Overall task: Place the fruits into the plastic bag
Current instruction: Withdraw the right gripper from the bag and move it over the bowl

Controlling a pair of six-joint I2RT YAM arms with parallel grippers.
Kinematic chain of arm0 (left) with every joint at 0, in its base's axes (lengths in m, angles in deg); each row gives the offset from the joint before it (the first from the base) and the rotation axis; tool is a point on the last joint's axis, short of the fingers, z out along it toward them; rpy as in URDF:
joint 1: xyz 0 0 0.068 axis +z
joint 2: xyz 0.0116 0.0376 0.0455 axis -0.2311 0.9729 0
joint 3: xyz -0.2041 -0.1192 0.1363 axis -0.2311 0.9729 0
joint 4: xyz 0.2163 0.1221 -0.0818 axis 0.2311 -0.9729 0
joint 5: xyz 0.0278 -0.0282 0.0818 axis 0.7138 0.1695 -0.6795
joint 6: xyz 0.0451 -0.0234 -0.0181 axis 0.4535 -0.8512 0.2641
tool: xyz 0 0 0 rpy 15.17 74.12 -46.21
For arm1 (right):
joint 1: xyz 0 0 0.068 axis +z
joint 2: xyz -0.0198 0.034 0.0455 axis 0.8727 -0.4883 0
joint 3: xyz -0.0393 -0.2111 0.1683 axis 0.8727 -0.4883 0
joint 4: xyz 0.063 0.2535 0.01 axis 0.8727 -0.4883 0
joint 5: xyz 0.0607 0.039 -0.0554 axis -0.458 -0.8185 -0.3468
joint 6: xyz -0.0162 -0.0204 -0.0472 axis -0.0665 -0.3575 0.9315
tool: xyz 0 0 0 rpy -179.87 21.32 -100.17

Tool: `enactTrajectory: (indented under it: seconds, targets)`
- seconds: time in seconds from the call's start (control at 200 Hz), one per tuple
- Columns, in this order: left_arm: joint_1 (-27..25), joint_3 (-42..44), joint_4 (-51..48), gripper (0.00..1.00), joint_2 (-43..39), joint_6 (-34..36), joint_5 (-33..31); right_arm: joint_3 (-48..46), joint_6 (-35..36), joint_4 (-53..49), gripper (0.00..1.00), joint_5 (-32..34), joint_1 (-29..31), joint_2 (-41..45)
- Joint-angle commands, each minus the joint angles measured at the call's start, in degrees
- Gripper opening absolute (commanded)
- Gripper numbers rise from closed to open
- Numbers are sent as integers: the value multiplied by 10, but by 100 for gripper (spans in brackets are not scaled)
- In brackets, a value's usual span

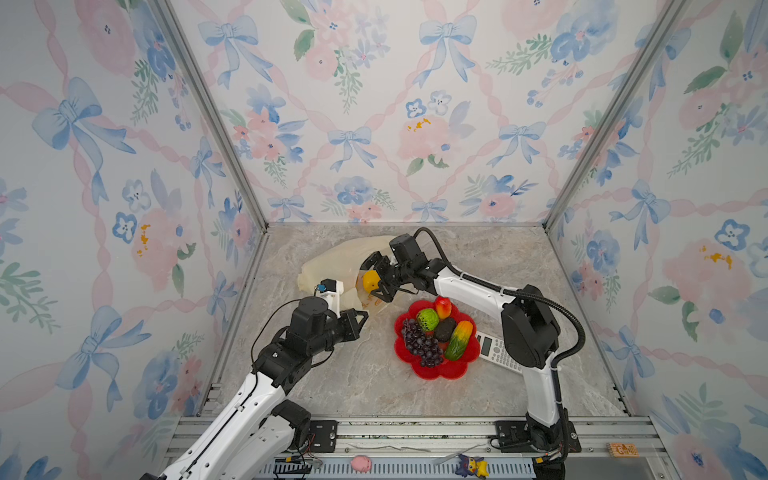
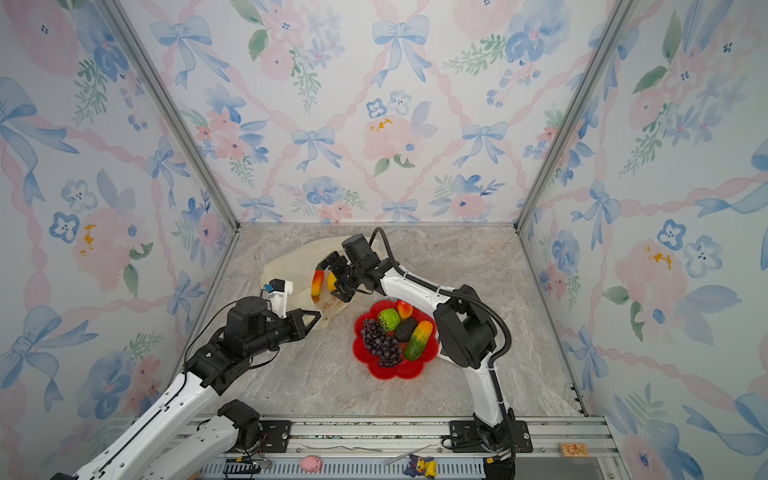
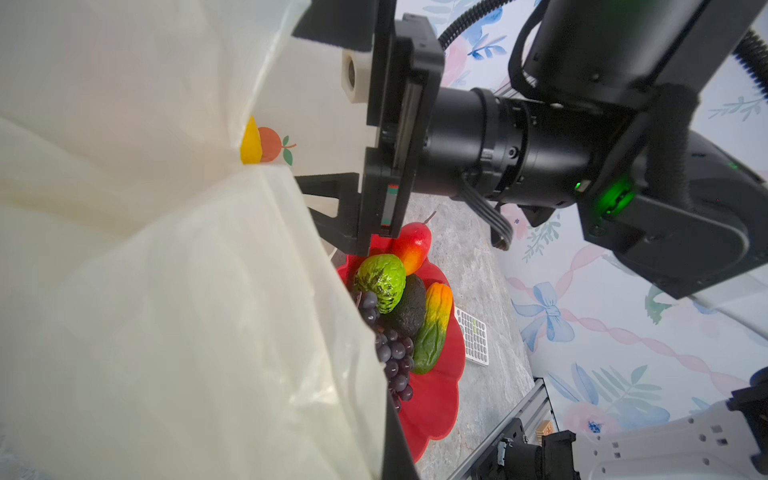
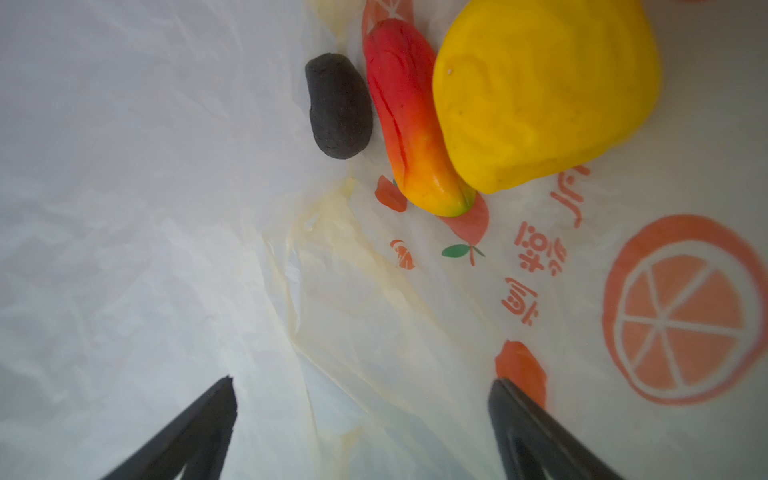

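Note:
The pale-yellow plastic bag (image 1: 332,257) (image 2: 291,262) lies at the back left of the table, its mouth facing the dish. My left gripper (image 1: 360,316) (image 2: 312,318) is shut on the bag's near edge and holds it up. My right gripper (image 1: 376,279) (image 4: 361,382) stands open and empty at the mouth. Inside the bag lie a yellow lumpy fruit (image 4: 544,87) (image 1: 371,281), a red-yellow mango (image 4: 411,124) (image 2: 318,282) and a dark avocado (image 4: 338,106). On the red dish (image 1: 432,374) rest grapes (image 1: 422,345), a green ball (image 1: 428,319), a red apple (image 1: 443,306), another avocado (image 1: 445,330) and a green-orange mango (image 1: 459,338).
A calculator (image 1: 496,353) lies just right of the dish, under my right arm. Small toys (image 1: 360,462) (image 1: 471,465) sit on the front rail. Flowered walls close in the table on three sides.

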Motion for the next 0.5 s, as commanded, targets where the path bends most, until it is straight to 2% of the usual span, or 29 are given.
enactTrajectory:
  seconds: [0.0,0.285,0.495]
  targets:
    - [12,-3,-5,0,0,21,23,31,107,-141,96,25,-8,32]
    - [28,-7,-5,0,12,36,43,85,268,-347,96,122,-13,86]
    - [29,-5,-5,0,10,34,40,34,319,-428,96,231,-19,172]
